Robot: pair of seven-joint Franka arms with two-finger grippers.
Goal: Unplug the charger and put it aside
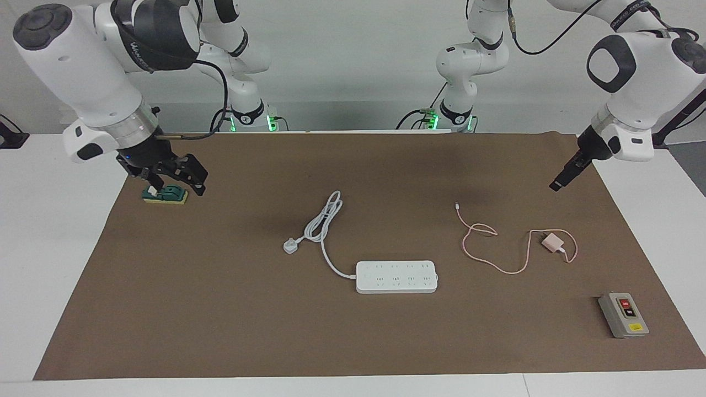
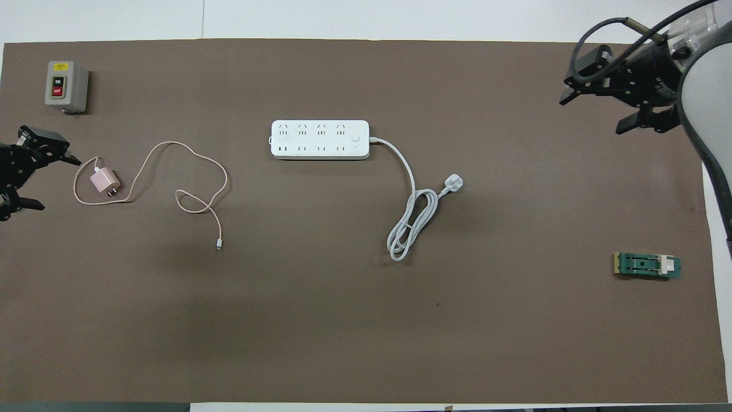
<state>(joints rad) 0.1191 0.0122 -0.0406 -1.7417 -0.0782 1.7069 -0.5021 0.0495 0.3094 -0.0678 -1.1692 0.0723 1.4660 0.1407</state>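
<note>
The brown mat (image 1: pixel 353 331) covers the table. The white power strip (image 1: pixel 396 276) lies mid-mat with no plug seated in it; its cord (image 1: pixel 325 226) coils nearer to the robots. The pink charger (image 1: pixel 550 241) lies toward the left arm's end of the mat, well apart from the strip, its cable (image 1: pixel 485 242) looped beside it.

The left gripper (image 2: pixel 23 171) hangs above the mat edge just beside the charger, fingers spread, holding nothing. The right gripper (image 1: pixel 171 176) hangs over bare mat, away from the green knife switch (image 1: pixel 164 194), fingers spread.

Judged step: withdrawal after placement. Lift straight up to avoid snagging the cable.

The overhead view cuts off part of the left gripper. The yellow label on the grey push-button box (image 1: pixel 623 315) is unreadable.
</note>
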